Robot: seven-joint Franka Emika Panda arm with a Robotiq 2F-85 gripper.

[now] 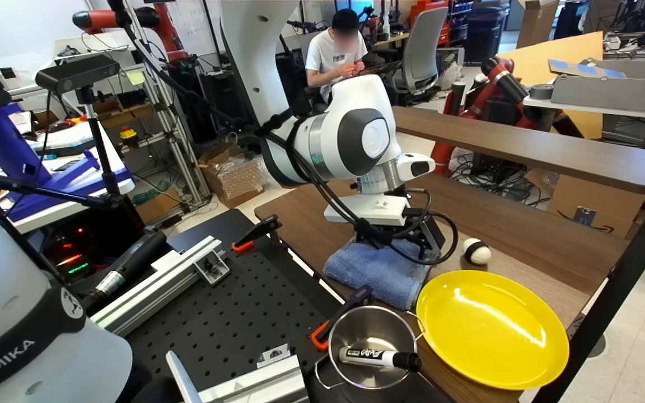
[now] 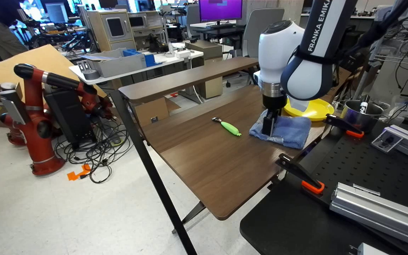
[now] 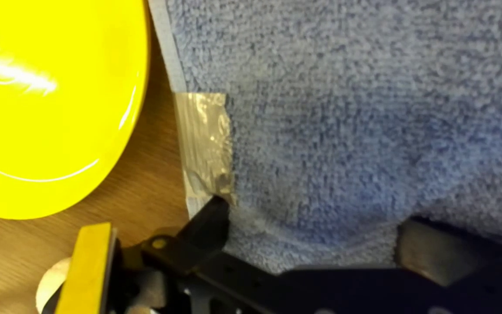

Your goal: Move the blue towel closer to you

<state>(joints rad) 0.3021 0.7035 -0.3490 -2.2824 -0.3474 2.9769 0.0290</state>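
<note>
The blue towel [image 1: 375,274] lies folded on the brown table, between the black perforated board and the yellow plate; it also shows in an exterior view as a towel [image 2: 294,131] under my hand. My gripper [image 3: 314,226] points down over one side of it. In the wrist view the fingers [image 3: 211,222] stand wide apart, with a low fold of towel [image 3: 342,131] running across the gap. The fingertips rest on or right at the cloth; whether they press into it cannot be told. Clear tape [image 3: 205,144] covers part of the towel's edge.
Close beside the towel is a yellow plate [image 1: 493,330]. A steel pot [image 1: 375,322] holds a marker [image 1: 378,358]. A black-and-white ball [image 1: 477,252] and a green-handled tool [image 2: 229,128] lie on the table. Orange-tipped clamps [image 2: 301,173] grip the board's edge. A raised shelf [image 1: 524,143] runs behind.
</note>
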